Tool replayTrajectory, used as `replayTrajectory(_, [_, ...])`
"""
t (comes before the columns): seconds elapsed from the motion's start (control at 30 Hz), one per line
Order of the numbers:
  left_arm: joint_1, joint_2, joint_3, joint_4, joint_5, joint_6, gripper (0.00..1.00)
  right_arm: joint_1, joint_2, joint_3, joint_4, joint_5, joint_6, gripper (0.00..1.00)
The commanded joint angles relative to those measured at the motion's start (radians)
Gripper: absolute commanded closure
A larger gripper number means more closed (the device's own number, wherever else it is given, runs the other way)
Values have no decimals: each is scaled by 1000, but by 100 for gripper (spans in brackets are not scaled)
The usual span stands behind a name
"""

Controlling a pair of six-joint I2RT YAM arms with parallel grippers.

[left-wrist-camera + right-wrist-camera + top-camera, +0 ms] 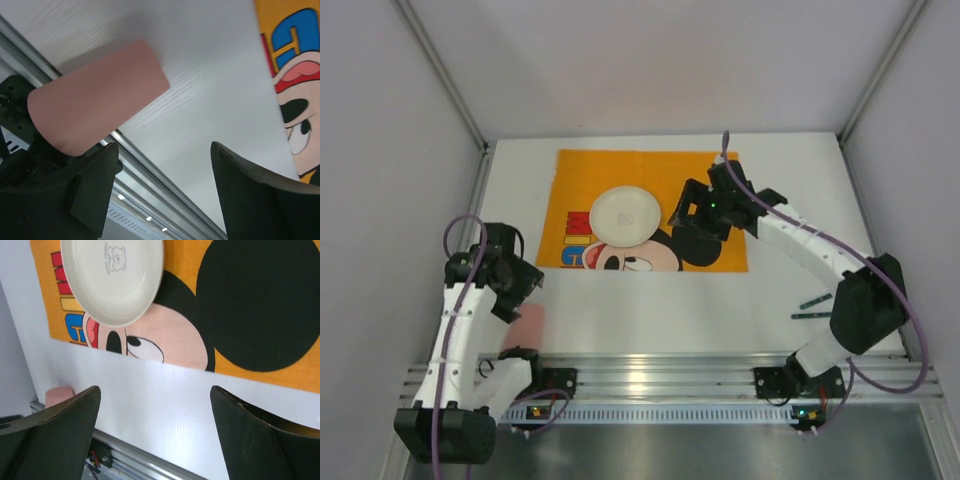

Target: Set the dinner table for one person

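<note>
Left gripper [164, 150] is spread wide with nothing between its fingers. A pink cup [100, 95] lies on its side just outside them, by the near rail. The right gripper [155, 390] is wide open too, empty, hovering over the orange cartoon-mouse placemat [580, 170]. A white plate [625, 214] sits on that placemat, and the white dinner table [650, 300] spreads beneath everything.
</note>
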Motion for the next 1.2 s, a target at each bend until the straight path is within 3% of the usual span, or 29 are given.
replayTrajectory(0.0, [51, -74, -75, -137, 50, -56, 20, -1, -119, -113, 6, -33, -26, 9])
replayTrajectory(0.13, [86, -70, -87, -157, -5, -31, 19, -23, -205, -230, 8, -70, -29, 8])
replayTrajectory(0.4, [178, 30, 32, -150, -209, 53, 16, -36, -329, -376, 9, -124, -60, 9])
replayTrajectory(0.57, [366, 93, -55, -82, -156, 128, 16, -49, -391, -428, 6, -162, -72, 9])
replayTrajectory(0.7, [423, 105, -142, -29, -64, 121, 16, -81, -455, -454, -20, -176, -92, 9])
replayTrajectory(0.83, [420, 114, -215, 25, 42, 110, 20, -130, -498, -462, -69, -202, -123, 9])
replayTrajectory(0.9, [390, 119, -199, 22, 48, 88, 16, -170, -521, -471, -83, -213, -144, 9])
replayTrajectory(1.03, [353, 111, -251, 86, 218, 15, 19, -228, -542, -485, -106, -247, -170, 9])
replayTrajectory(1.13, [206, 99, -343, 200, 306, -149, 19, -256, -544, -486, -110, -263, -179, 9])
replayTrajectory(1.17, [77, 96, -374, 302, 327, -209, 19, -257, -546, -483, -113, -262, -179, 9])
